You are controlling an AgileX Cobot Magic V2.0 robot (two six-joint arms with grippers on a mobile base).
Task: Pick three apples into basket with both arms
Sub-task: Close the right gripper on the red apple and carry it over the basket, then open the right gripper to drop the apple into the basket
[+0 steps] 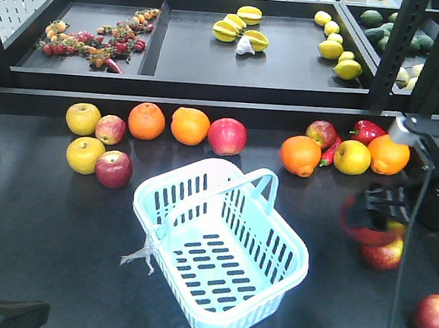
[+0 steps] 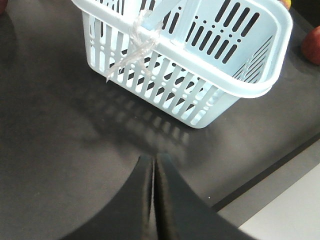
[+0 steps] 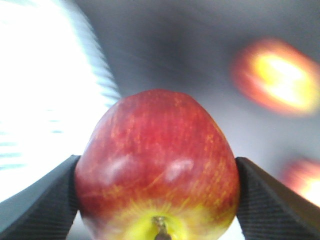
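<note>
Basket (image 1: 257, 315) sits mid-table, empty, one handle (image 1: 217, 190) raised across it. Right gripper (image 3: 157, 192) is spread wide around a red apple (image 3: 157, 150), pinching its flanks, apparently lifted just right of the basket. Left gripper (image 2: 153, 167) hovers near the basket's tagged corner, fingers pressed together, holding nothing. The right wrist view is smeared, so grip depth is unclear. A quick swing could roll the apple loose or clip that handle.
</note>
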